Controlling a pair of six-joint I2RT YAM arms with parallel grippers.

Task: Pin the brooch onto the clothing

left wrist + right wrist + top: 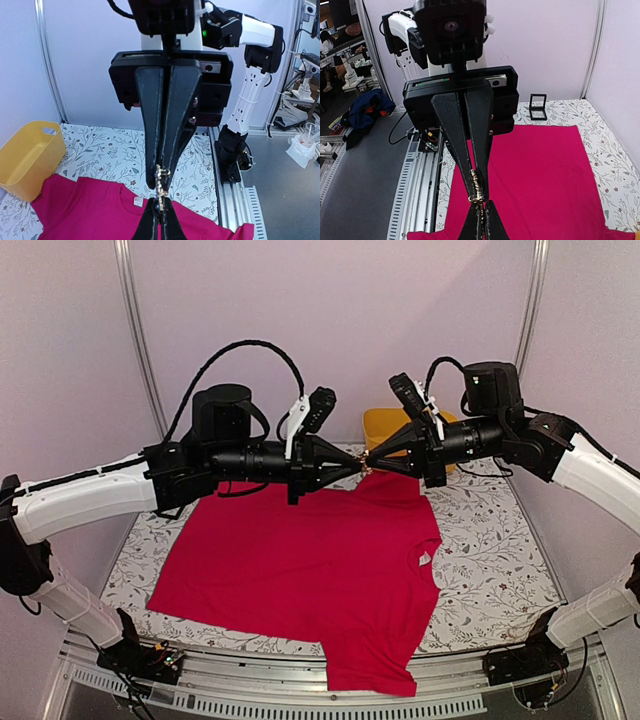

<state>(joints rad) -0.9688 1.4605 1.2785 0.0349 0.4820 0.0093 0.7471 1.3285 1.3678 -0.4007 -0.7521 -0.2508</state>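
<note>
Left pincer [354, 469] and right pincer [379, 456] meet tip to tip, upper centre of top view. Both pressed together, apparently pinching brooch [160, 189]; contact partly hidden. Brooch in air above clothing [300, 570], which lies flat on tabletop [490, 540].

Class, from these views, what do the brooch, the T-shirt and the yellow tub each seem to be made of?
The brooch looks metal: tiny glinting silvery-gold links. The T-shirt looks soft matte fabric, perhaps cotton; it lies limp, slightly creased. The yellow tub seems plastic: smooth moulded wall, cut-out handle.
</note>
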